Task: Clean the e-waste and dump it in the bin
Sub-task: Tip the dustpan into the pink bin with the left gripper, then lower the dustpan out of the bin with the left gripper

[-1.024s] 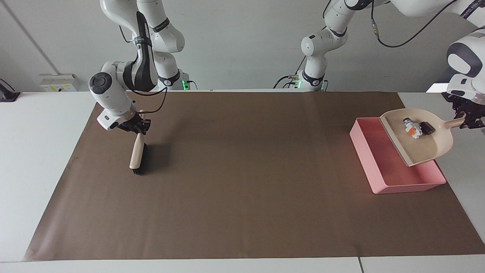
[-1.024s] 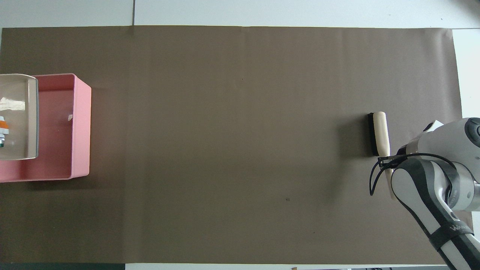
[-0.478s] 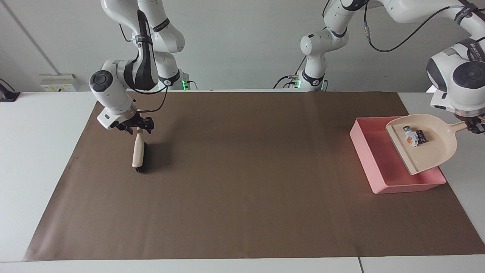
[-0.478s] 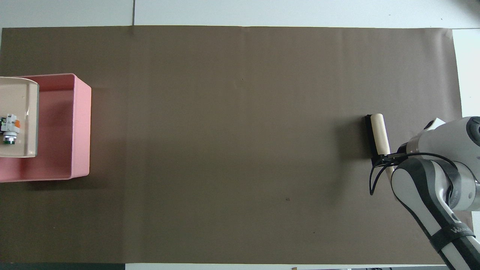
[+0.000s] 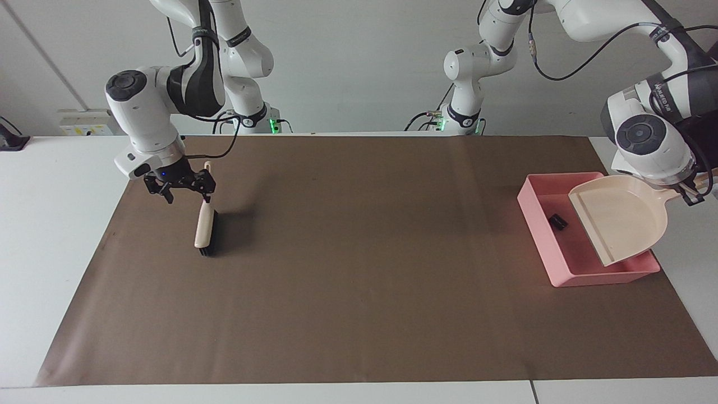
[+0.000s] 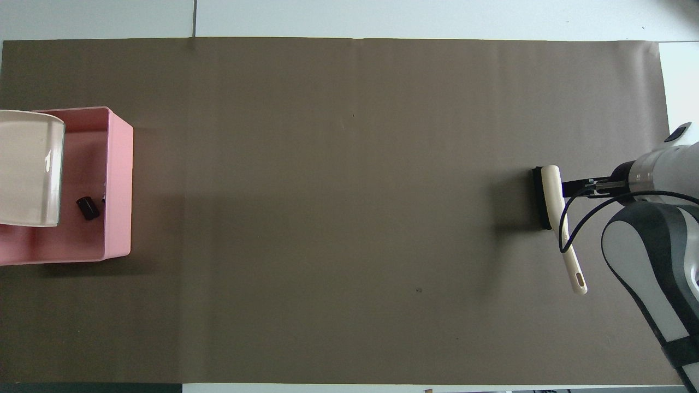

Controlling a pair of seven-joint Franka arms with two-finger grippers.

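Change since earlier: both e-waste bits have left the dustpan (image 5: 620, 219), which a second ago carried them level over the bin; the pan now tips steeply toward the bin floor. At the other end, the right gripper has let go of the brush handle and lifted off it.
Black e-waste bit (image 5: 557, 221): lies on the floor of the pink bin (image 5: 535, 221), close to the wall facing the middle of the table, beside the dustpan's lip.
White-grey e-waste bit: cannot be made out in either view; whether the tilted pan covers it I cannot tell.
Pink bin: sits on the brown paper sheet (image 5: 364, 252) at the left arm's end of the table.
Dustpan: beige, lip angled down into the bin, tray bare, handle raised toward the table edge.
Left gripper (image 5: 695, 193): clamped on the dustpan's handle, holding the pan over the bin; out of frame in the overhead view.
Right gripper (image 5: 178, 185): fingers spread apart, holding nothing, hanging above the paper sheet just beside the upper end of the brush handle.
Brush (image 5: 204, 224): cream handle with black bristles, lying on the paper sheet at the right arm's end, its handle end pointing toward the robots.
Table (image 5: 56, 224): white, showing around the paper sheet.
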